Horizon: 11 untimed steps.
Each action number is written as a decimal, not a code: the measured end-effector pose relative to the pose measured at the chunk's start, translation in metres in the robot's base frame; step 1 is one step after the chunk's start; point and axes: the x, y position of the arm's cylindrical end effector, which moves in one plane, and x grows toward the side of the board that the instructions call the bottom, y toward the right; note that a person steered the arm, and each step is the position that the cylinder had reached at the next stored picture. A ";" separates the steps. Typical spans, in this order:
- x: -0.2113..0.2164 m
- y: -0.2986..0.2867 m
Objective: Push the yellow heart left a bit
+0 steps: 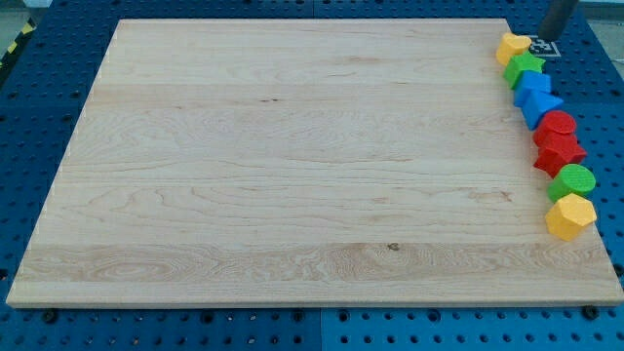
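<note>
A yellow block, seemingly the heart (513,47), sits at the top right corner of the wooden board (292,156). It heads a column of blocks running down the board's right edge. My tip (549,35) shows at the view's top right, just right of and slightly above the yellow heart, apart from it. Only the rod's lower part is in the view.
Below the heart come a green star (524,68), two blue blocks (532,88) (542,106), a red block (558,125), a red star (558,152), a green round block (573,181) and a yellow pentagon-like block (570,215). Blue pegboard (29,117) surrounds the board.
</note>
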 end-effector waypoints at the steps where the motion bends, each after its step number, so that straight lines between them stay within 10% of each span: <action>1: 0.003 0.000; 11: 0.030 -0.067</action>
